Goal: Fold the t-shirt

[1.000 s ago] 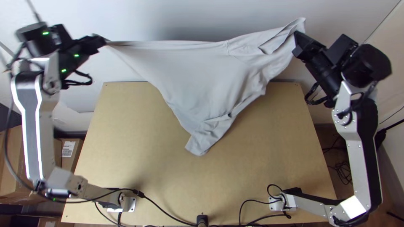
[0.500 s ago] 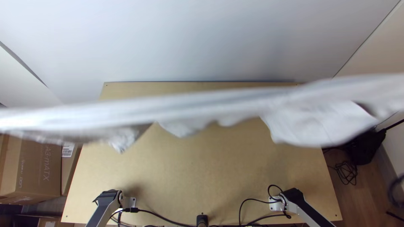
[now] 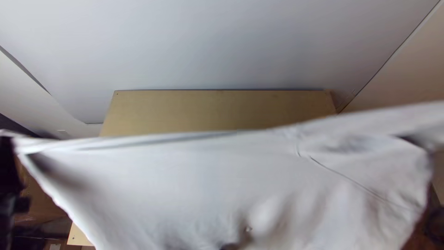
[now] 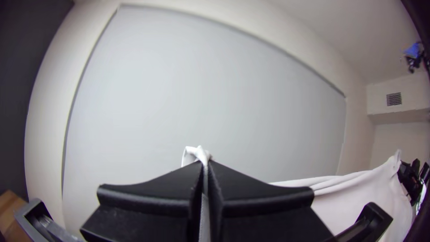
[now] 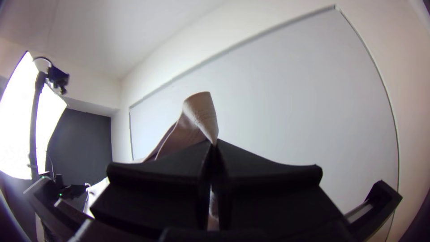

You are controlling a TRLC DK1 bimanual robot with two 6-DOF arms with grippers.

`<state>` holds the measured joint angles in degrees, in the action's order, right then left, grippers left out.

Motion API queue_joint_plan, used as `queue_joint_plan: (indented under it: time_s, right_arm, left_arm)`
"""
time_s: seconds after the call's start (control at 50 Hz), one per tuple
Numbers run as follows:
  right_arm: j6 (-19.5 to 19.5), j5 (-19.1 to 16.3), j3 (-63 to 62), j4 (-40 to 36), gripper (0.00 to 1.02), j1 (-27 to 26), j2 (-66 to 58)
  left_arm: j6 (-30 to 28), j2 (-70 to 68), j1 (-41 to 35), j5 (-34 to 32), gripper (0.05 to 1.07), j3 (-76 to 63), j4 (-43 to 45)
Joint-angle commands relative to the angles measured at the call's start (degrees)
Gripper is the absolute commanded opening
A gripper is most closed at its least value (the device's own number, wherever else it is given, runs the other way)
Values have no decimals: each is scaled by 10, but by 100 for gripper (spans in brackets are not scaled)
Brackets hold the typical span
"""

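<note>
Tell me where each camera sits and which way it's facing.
Top view: high over the table's near edge, facing steeply down past the shirt; a dark arm part shows at left.
Left wrist view: on that wrist, facing the pale wall panel past the left gripper.
Right wrist view: on that wrist, facing the panel past the right gripper.
Both wrist views share panel, shirt and both grippers.
</note>
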<state>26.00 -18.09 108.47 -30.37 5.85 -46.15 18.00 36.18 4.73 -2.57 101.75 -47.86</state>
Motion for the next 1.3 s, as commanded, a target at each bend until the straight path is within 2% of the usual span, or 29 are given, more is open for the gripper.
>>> queue_joint_plan:
  time_s: [0.0,0.16,0.28,0.5,0.64,0.8,1.02,1.28]
  right_arm:
    - [31,11,-128,14,2,15,-2]
    - [28,5,-323,55,2,27,5]
    - [32,2,-451,138,2,22,-17]
    - [63,2,-527,249,2,5,-160]
    - [92,3,-511,293,2,-10,-282]
    - [86,24,-442,331,2,-25,-437]
    - [78,60,-286,327,2,-31,-630]
    - [73,96,-126,290,2,-34,-752]
  left_arm:
    - [10,-15,-21,8,8,-121,34]
    - [3,-17,-33,8,8,-312,137]
    - [9,35,-34,-10,8,-403,208]
    - [27,197,-34,-46,8,-474,338]
    - [26,321,-36,-57,8,-481,421]
    - [25,478,-36,-64,8,-430,481]
    - [20,679,-35,-66,8,-283,494]
    - [23,808,-36,-66,8,-125,486]
